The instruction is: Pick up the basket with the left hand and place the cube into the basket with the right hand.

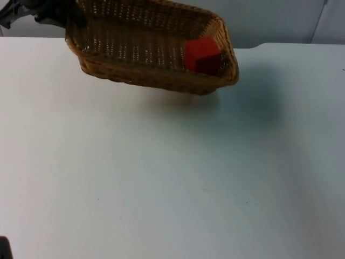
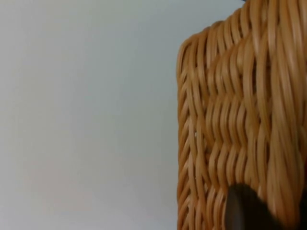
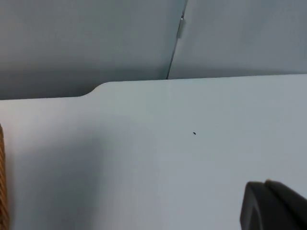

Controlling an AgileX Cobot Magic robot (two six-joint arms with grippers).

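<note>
White table (image 1: 172,178); basket's shadow (image 1: 215,105) on it

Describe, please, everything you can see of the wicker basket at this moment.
The basket is a shallow oblong tray of woven tan wicker with a thicker braided rim. It hangs tilted above the white table, clear of it, casting a soft shadow below. The left pincer holds its far-left end; in the left wrist view a black fingertip lies against the weave. The red cube rests inside, against the right-hand end wall.
</note>
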